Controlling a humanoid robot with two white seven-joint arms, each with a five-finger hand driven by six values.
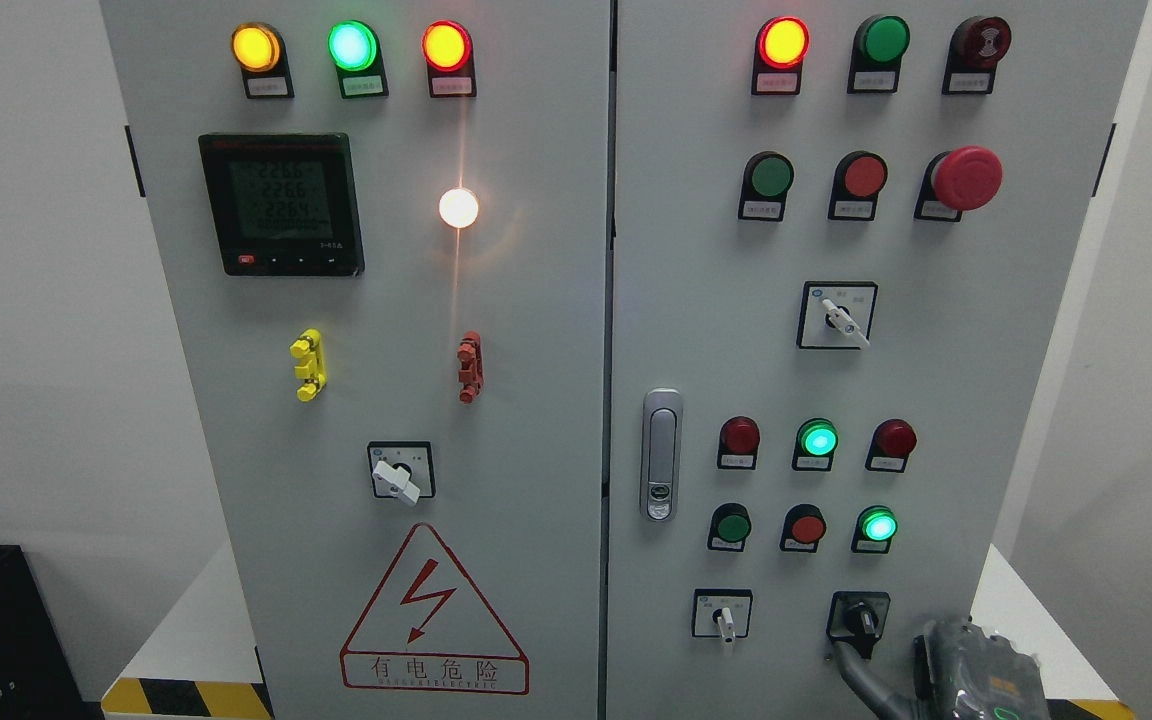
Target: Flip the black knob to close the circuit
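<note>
Now right hand (871, 650) has a finger touching black knob (861, 617), grip unclear; next, twist it to closed position.

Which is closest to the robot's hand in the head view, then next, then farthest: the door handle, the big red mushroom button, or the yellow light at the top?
From the right hand, low right:
1. Door handle, middle of the cabinet, nearest.
2. Big red mushroom button, upper right.
3. Yellow light, top left corner, farthest.
</note>
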